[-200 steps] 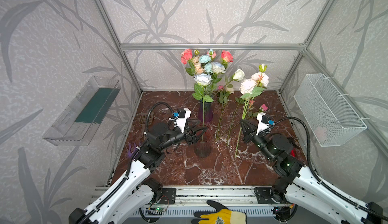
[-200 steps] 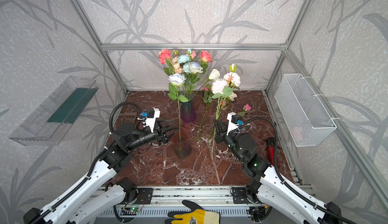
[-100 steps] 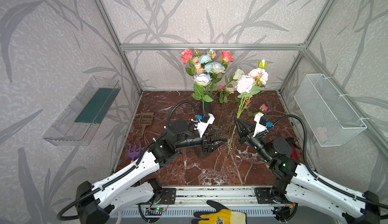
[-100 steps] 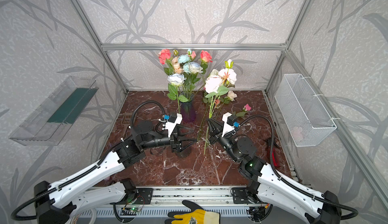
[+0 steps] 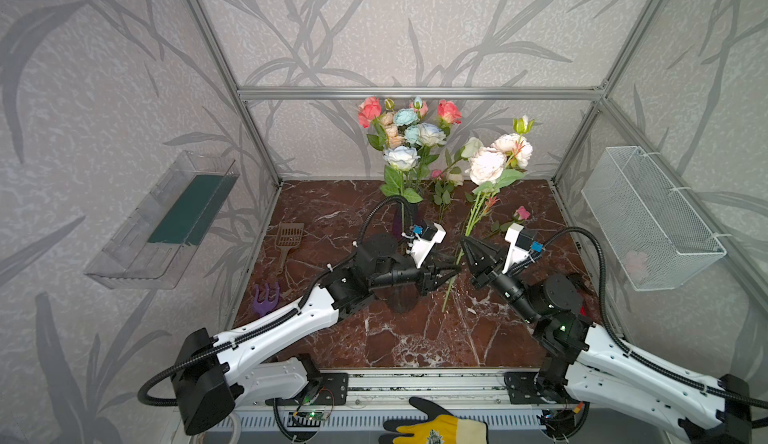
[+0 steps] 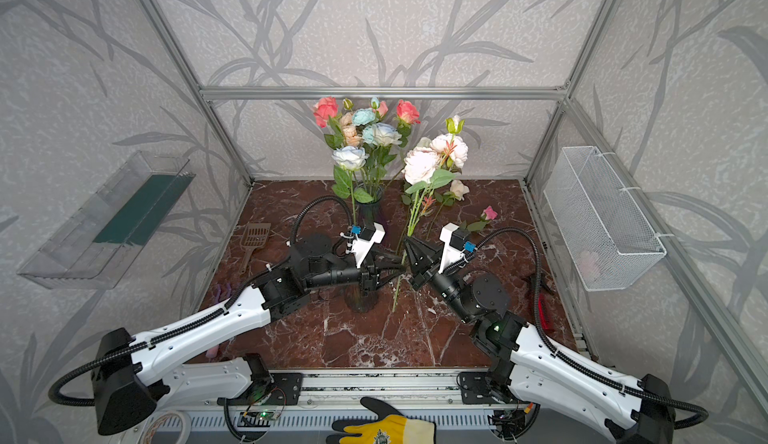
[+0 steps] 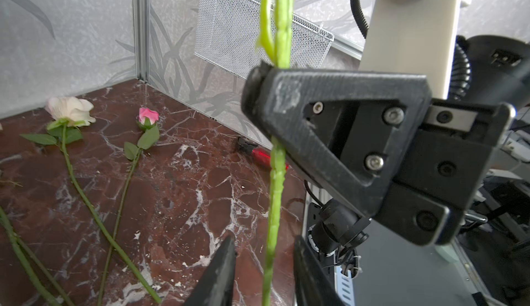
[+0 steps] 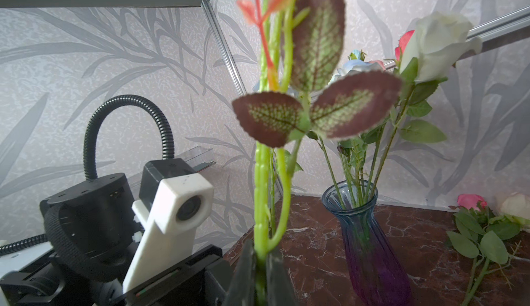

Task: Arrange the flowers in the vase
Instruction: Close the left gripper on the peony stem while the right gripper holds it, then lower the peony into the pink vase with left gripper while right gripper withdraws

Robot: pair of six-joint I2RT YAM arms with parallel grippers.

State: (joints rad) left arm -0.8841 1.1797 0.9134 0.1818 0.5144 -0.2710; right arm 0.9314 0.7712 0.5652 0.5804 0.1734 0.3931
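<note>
1. Stem axis: the held stem (image 5: 475,213) (image 7: 276,175) stands nearly upright over the middle of the worktop (image 5: 415,338). Its cut end points down and its cream-peach heads (image 5: 486,167) tip toward the back edge. Whether the end touches the marble cannot be told.
2. The right gripper (image 5: 462,247) (image 8: 259,264) is clamped tight on this stem partway up.
3. The left gripper (image 5: 457,267) (image 7: 265,273) sits lower on the same stem. Its jaws stand apart on either side, a gap shows on both sides, and they hold nothing.
4. The vase (image 8: 370,233) (image 6: 370,213) stands upright toward the back edge, left of the held stem. It carries pink, coral and pale blue flowers (image 5: 409,130). The left wrist camera sits just in front of it in both top views.
5. Loose flowers lie flat toward the back right corner, heads to the back and stems running forward: a white rose (image 7: 70,109) and a pink bud (image 7: 148,116) (image 5: 521,213).
6. A scoop (image 5: 289,236) and a purple fork (image 5: 266,298) lie near the left edge, and a red-handled tool (image 7: 258,155) lies by the right edge. A wire basket (image 5: 648,221) hangs on the right wall.
</note>
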